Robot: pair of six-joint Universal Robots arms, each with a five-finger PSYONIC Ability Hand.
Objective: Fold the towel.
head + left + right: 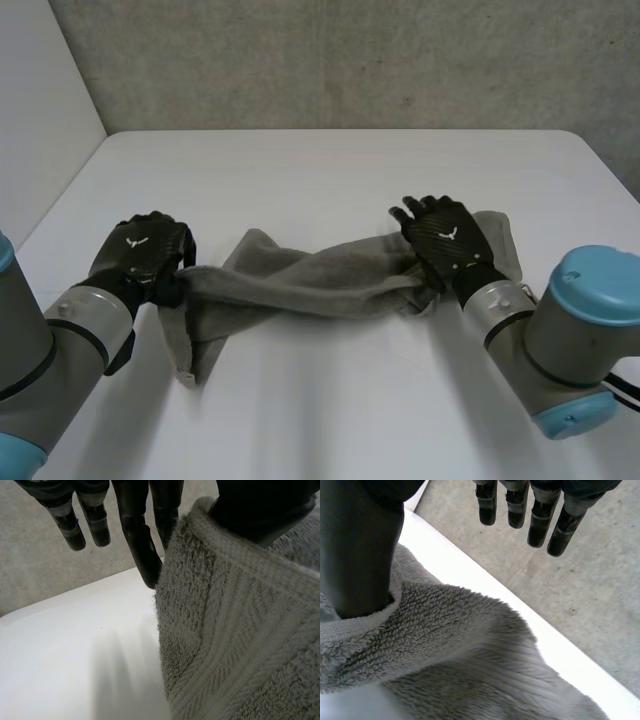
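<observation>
There are two black hands. The left hand [140, 255] pinches one end of the one soft grey cloth towel [300, 282]. In the left wrist view its thumb [260, 505] sits on the towel's stitched edge. One finger [142, 555] touches the cloth beside it, and the other fingers hang straight and free.

The right hand [447, 237] holds the other end. In the right wrist view its thumb [360, 545] is tucked into the towel's edge. Its fingers [540, 525] stick out straight, away from the cloth.

The towel stretches between the two hands and is twisted in the middle. One flap hangs down beside the left hand. Under it is one flat white table [330, 170], with one grey wall [330, 60] behind.
</observation>
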